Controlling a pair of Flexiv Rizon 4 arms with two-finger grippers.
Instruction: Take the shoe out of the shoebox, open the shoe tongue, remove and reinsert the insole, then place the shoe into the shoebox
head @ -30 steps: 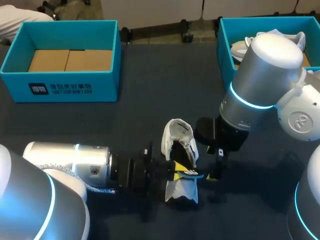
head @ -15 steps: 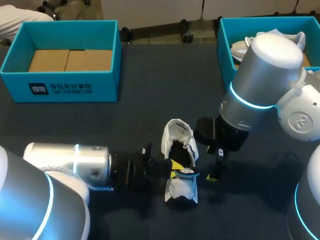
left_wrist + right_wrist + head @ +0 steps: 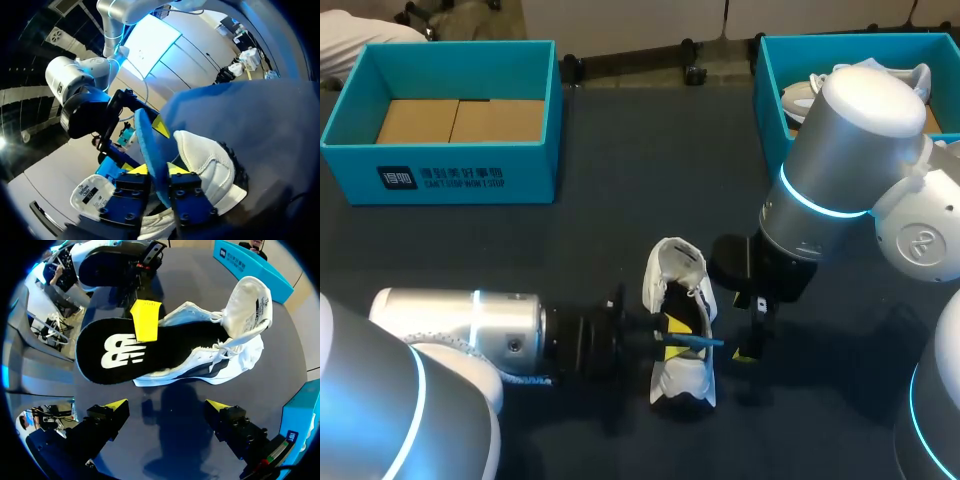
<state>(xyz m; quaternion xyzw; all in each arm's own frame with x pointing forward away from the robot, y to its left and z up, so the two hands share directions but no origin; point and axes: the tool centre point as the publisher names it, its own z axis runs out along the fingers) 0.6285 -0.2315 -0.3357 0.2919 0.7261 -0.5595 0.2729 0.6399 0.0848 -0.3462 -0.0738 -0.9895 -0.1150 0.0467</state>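
A white and black shoe [image 3: 680,300] stands upright on the dark table, tongue pulled back. Its insole [image 3: 125,350], black on top with a blue edge, sticks out of the shoe's opening [image 3: 235,340]. My left gripper [image 3: 670,338] comes in from the left. In the left wrist view the insole [image 3: 150,145] stands edgewise between its two yellow tips, and both fingers [image 3: 137,170] press against it. My right gripper [image 3: 167,407] hangs open just beside the shoe, holding nothing; in the head view this right gripper [image 3: 752,350] is to the shoe's right.
A teal shoebox [image 3: 440,165] with a cardboard floor stands at the back left. A second teal box [image 3: 772,90] at the back right holds another white shoe [image 3: 800,95]. My right arm's big body [image 3: 850,150] looms over the table's right half.
My left arm has pushed slightly right toward the shoe. The insole has turned more edge-on in its fingers, which stand a little wider. The right arm has not moved.
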